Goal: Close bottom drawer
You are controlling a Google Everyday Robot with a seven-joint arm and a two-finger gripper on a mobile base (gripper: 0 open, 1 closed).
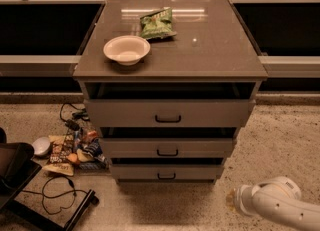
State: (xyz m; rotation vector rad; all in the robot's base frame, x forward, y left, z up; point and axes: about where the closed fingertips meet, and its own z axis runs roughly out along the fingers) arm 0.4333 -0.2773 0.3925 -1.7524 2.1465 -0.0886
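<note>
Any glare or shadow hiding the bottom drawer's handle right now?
Camera view: dim, warm light; glare streak on the cabinet top behind the bowl; deep shadow above the bottom drawer, its handle visible; gripper lower right, apart from it.
</note>
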